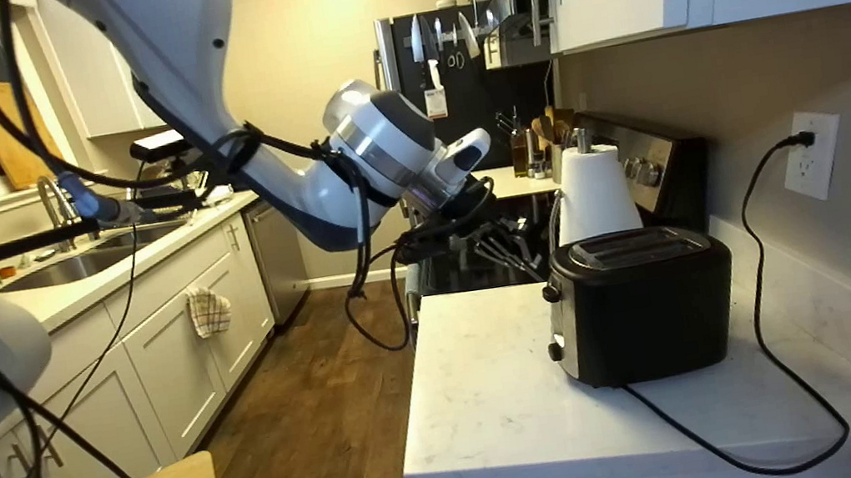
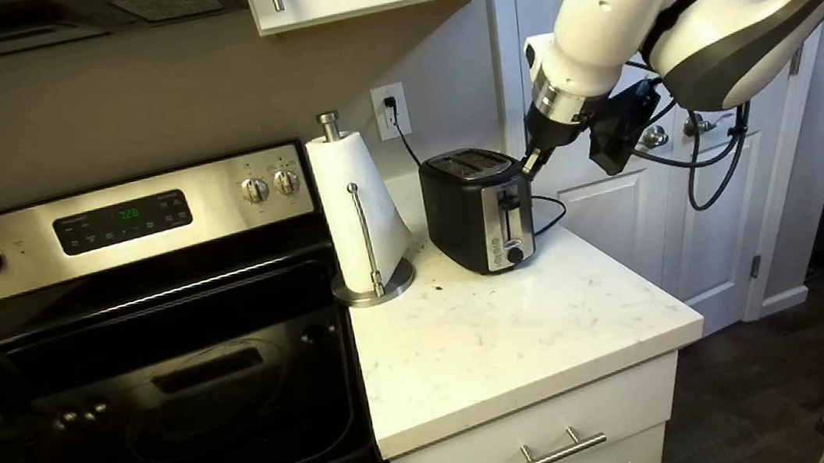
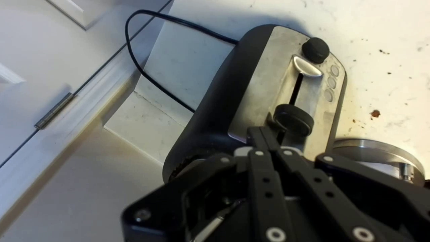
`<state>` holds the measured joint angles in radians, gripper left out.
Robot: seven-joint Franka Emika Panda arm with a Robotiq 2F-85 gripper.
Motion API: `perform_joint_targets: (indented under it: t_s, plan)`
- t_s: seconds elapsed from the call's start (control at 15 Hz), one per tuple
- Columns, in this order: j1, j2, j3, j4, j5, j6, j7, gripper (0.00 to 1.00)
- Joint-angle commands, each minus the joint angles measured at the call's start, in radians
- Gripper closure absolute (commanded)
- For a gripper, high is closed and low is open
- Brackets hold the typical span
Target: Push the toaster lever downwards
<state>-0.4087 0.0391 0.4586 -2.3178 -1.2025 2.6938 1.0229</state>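
The black toaster (image 1: 648, 315) stands on the white counter; it also shows in an exterior view (image 2: 451, 219) and in the wrist view (image 3: 218, 104). Its dark lever (image 3: 294, 120) sticks out from the greyish end face, near the top of its slot; it shows in both exterior views too (image 1: 551, 293) (image 2: 509, 201). My gripper (image 3: 263, 129) is shut, with its fingertips together and nothing between them. In both exterior views (image 1: 538, 273) (image 2: 528, 167) the fingertips are by the toaster's upper end, close to the lever. I cannot tell whether they touch it.
A white paper towel roll (image 2: 356, 215) on a metal stand is beside the toaster. The black power cord (image 1: 776, 355) runs to the wall outlet (image 1: 814, 156). A round knob (image 3: 315, 50) is low on the end face. A stove (image 2: 187, 385) adjoins the counter (image 2: 520, 344).
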Motion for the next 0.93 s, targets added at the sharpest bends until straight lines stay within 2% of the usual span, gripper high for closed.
perform_joint_targets:
  t_s: [0.0, 0.2, 0.4, 0.73, 0.87]
  plan:
    - [0.000, 0.061, -0.019, 0.046, -0.202, 0.035, 0.165, 1.00]
    - [0.010, 0.083, -0.018, 0.065, -0.346, 0.018, 0.311, 1.00]
    - [0.015, 0.093, -0.013, 0.062, -0.421, 0.009, 0.409, 1.00]
    - [0.022, 0.099, 0.001, 0.047, -0.381, -0.018, 0.507, 1.00]
    - [0.031, 0.100, 0.007, 0.043, -0.408, -0.038, 0.582, 1.00]
